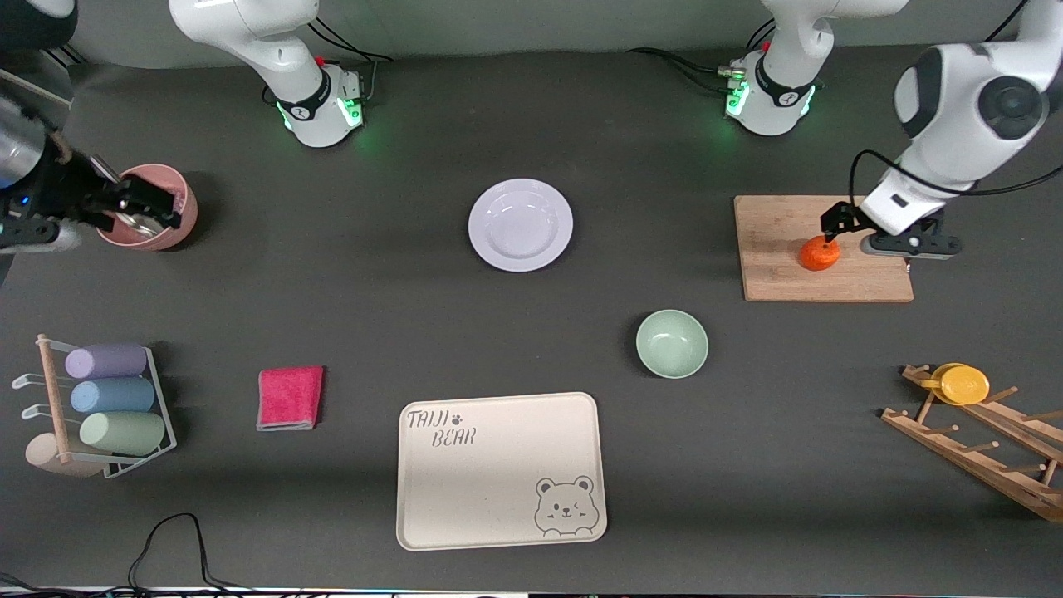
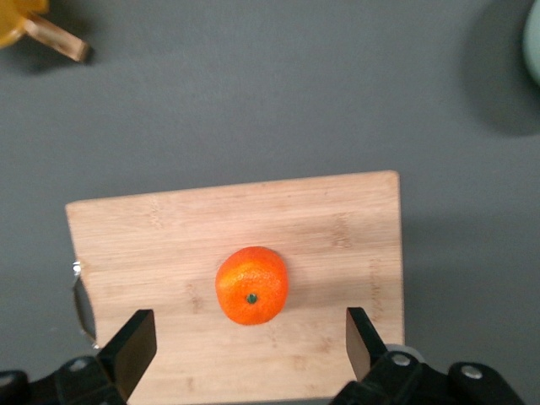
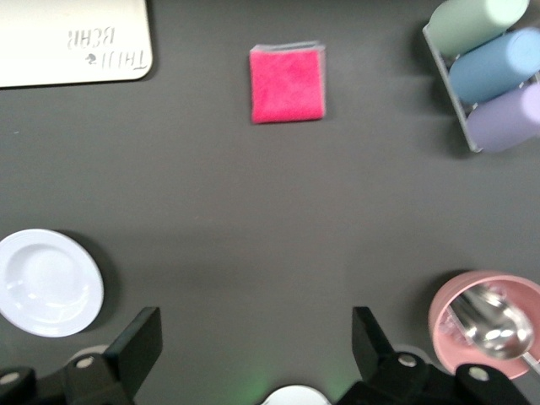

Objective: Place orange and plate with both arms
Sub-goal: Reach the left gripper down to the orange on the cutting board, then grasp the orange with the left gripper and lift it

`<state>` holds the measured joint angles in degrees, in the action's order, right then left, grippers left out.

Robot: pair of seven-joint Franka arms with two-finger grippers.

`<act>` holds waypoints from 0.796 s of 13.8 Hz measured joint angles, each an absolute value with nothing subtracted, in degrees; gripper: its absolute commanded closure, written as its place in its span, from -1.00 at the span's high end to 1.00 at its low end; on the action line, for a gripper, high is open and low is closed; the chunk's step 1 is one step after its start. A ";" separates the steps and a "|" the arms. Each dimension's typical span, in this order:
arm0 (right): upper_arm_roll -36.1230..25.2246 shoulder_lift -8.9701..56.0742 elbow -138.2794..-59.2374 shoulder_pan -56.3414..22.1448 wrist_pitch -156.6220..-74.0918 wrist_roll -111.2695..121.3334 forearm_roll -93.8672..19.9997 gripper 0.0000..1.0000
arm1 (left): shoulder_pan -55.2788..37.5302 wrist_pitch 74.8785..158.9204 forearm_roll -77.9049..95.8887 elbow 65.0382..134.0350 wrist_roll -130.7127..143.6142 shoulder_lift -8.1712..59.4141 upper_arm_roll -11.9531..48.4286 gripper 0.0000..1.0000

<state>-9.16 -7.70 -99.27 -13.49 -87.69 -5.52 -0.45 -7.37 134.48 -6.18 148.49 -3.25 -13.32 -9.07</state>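
The orange (image 1: 820, 253) sits on a wooden cutting board (image 1: 781, 224) toward the left arm's end of the table. My left gripper (image 1: 868, 242) hangs high over the board, above the orange. In the left wrist view the orange (image 2: 251, 285) lies just ahead of the open, empty gripper (image 2: 251, 342), on the board (image 2: 337, 228). The white plate (image 1: 521, 225) lies alone mid-table, nearer the bases. My right gripper (image 1: 133, 199) is open and empty, held up over a pink cup at the right arm's end. Its wrist view shows the gripper (image 3: 253, 337) and the plate (image 3: 46, 283).
A pale green bowl (image 1: 672, 343) and a beige bear tray (image 1: 501, 469) lie nearer the front camera than the plate. A pink cloth (image 1: 290, 398), a rack of pastel cups (image 1: 116, 399), the pink cup holding a spoon (image 1: 187, 212) and a wooden rack with a yellow cup (image 1: 963, 384) stand around.
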 measured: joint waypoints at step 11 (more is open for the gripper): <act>-8.87 -27.02 -126.29 -22.39 -97.96 -19.22 -0.45 1.00 | -5.53 151.72 -6.70 153.13 -3.44 1.00 -10.27 1.00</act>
<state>-8.87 -27.02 -126.29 -22.39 -97.96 -19.22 -0.45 -5.53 151.72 -6.70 153.13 -3.44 1.00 -10.27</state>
